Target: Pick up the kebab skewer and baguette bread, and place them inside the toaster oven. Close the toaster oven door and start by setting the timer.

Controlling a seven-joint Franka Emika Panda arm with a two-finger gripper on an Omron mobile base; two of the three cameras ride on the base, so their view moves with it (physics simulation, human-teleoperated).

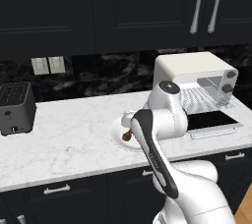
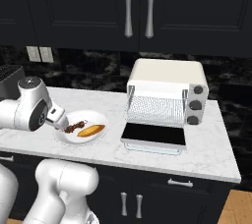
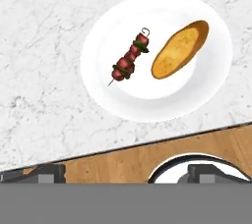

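The jaws (image 3: 120,176) hover above the white plate (image 3: 98,95), apparently spread apart and holding nothing, though only their tips show. The kebab skewer (image 3: 129,60) and baguette bread (image 3: 179,48) lie side by side on it, apart. Right along the counter (image 2: 206,154), the toaster oven (image 2: 167,78) stands with its door (image 2: 153,135) dropped open.

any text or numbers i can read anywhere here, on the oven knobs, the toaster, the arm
No readable text in these pictures.
The toaster oven has three round knobs with no legible markings.
The black toaster shows a small pale dot on its front, no lettering.
The robot arm has a faint pale mark on its dark link, too small and blurred to read.
The plate, the kebab skewer and the baguette bread carry no labels.
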